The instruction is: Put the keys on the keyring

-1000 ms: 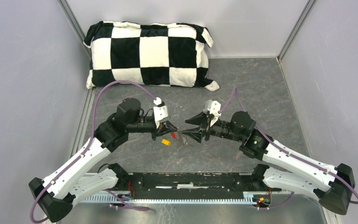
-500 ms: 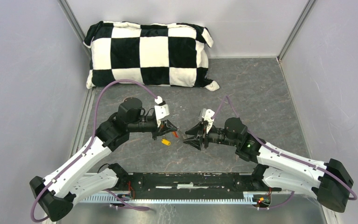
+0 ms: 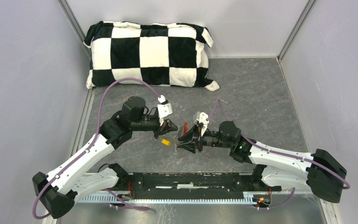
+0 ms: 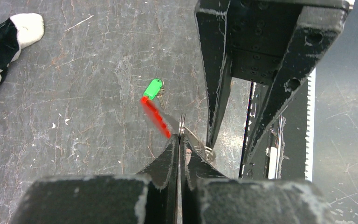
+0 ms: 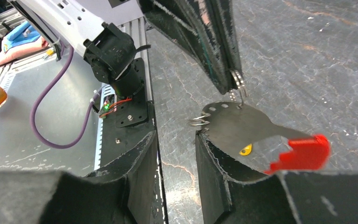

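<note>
While the 2 arms faced each other low over the grey table, the left gripper had its fingers pressed together on the thin metal loop of the keyring, which stuck out from the tips. Joined to the loop was a flat grey metal piece ending in the red tag, which was blurred in the left wrist view. The right gripper pointed at it from the opposite side with its fingers spread. Bare tabletop showed in the gap and nothing sat between them. The metal piece lay just beside the outer face of 1 finger; whether it touched could not be told. The yellow key lay on the table below the 2 grippers, apart from the loop. The green key showed just past the tag's far end; whether it hung on the keyring or lay on the table could not be told. A black-and-white checkered pillow sat against the back wall, well apart.
</note>
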Robot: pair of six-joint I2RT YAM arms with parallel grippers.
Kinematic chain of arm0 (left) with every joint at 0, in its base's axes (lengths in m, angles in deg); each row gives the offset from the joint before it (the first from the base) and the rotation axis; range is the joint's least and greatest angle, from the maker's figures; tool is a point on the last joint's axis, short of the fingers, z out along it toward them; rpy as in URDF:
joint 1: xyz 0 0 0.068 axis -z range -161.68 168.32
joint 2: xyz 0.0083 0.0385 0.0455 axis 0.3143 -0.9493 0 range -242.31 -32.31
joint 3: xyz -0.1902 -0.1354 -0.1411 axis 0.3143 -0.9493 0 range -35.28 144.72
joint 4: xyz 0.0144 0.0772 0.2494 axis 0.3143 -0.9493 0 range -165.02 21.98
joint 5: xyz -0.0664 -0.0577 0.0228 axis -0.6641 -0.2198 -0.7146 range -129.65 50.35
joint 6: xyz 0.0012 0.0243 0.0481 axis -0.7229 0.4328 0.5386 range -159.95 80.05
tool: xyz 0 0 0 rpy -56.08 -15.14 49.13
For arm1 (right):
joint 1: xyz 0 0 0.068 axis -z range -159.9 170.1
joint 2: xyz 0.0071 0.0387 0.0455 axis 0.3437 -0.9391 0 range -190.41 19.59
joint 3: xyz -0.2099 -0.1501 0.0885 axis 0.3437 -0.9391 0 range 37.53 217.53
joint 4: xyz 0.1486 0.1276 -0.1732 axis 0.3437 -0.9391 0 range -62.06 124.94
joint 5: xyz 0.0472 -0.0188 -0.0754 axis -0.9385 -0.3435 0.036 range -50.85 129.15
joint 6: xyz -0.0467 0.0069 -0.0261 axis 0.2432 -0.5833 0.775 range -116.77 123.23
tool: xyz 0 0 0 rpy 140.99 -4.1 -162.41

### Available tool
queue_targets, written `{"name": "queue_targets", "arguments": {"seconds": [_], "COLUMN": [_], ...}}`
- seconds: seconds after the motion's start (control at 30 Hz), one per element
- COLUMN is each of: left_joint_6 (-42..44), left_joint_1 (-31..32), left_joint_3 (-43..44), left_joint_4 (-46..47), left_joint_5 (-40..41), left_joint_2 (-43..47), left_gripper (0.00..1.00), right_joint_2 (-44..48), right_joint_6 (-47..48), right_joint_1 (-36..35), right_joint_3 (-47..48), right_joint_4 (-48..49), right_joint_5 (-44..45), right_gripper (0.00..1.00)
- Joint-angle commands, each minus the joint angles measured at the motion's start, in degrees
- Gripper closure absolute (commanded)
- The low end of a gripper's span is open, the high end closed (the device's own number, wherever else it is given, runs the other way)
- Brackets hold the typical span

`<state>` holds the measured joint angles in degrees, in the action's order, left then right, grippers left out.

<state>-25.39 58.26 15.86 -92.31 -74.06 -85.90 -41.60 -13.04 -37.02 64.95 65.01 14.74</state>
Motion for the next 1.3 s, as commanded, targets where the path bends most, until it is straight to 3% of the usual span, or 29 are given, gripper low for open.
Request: {"name": "queue_targets", "arguments": {"seconds": [0.0,0.17,0.37,0.53,0.63,0.7,0.77,0.83,0.93,1.27], "left_joint_6": [-1.6,1.5,12.8,19.0,18.2,17.0,16.0,16.2,16.4,16.1], "left_joint_1": [0.0,0.0,0.0,0.0,0.0,0.0,0.0,0.0,0.0,0.0], "left_joint_3": [2.0,1.7,0.4,-1.6,-1.6,-1.6,-2.2,-3.0,-4.0,-4.8], "left_joint_4": [1.8,-0.2,-3.5,-5.2,-6.1,-6.1,-5.6,-5.9,-6.1,-6.2], "left_joint_5": [-0.8,-3.6,-9.7,-10.8,-10.0,-9.4,-8.5,-7.9,-6.9,-6.6], "left_joint_2": [0.7,2.2,5.1,6.9,6.3,6.2,6.3,6.7,6.9,6.6], "left_gripper": [0.98,0.98,0.98,0.98,0.98,0.98,0.98,0.98,0.98,0.98], "right_joint_2": [-0.1,3.1,9.0,14.9,17.0,17.3,16.5,14.7,9.0,0.7], "right_joint_6": [0.1,4.0,7.9,9.6,7.9,7.5,7.0,4.4,-2.0,-18.8], "right_joint_1": [-0.7,-0.6,-0.3,0.7,2.4,3.7,4.9,8.1,13.3,13.0], "right_joint_3": [2.6,4.2,5.7,4.1,0.6,-1.7,-3.6,-4.2,-4.1,-8.0], "right_joint_4": [3.5,-3.9,-14.8,-22.5,-23.1,-22.6,-23.4,-26.5,-29.4,-22.6], "right_joint_5": [0.0,2.4,4.8,13.8,18.8,21.5,26.3,31.7,28.4,27.9], "right_gripper": [0.58,0.56,0.48,0.32,0.14,0.10,0.11,0.20,0.27,0.35]}}
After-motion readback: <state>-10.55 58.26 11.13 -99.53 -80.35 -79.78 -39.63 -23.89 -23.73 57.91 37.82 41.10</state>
